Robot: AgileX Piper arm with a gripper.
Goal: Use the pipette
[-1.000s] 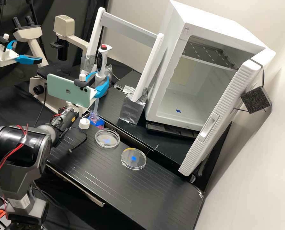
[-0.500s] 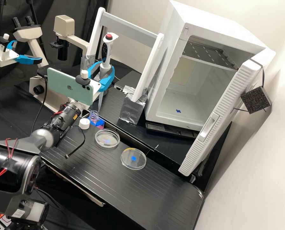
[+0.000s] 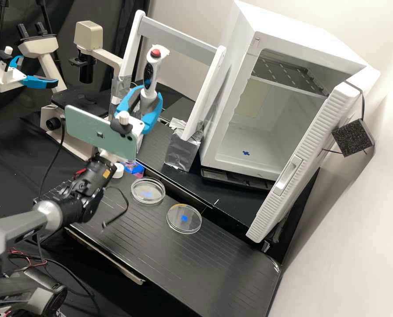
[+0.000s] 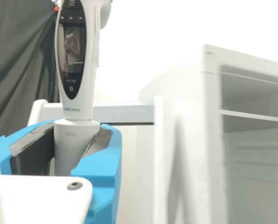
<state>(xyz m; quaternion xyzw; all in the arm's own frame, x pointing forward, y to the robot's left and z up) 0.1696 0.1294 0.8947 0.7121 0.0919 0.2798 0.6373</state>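
pipette [image 3: 150, 79]: between the fingers [image 3: 153, 119].
left dish [image 3: 148, 191]: on the table [image 3: 161, 255].
right dish [image 3: 184, 219]: on same, beside the left dish, farther forward.
bottle [image 3: 137, 171]: left of and behind both dishes; cap [image 3: 117, 171] at its left.
rack [image 3: 179, 37]: between microscope [image 3: 49, 44], left, and cabinet [image 3: 293, 28], right.

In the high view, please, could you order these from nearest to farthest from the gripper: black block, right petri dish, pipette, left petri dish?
1. Pipette: in the grasp of the gripper.
2. Left petri dish: on the bench.
3. Right petri dish: farther along the bench.
4. Black block: far right, beside the incubator door.
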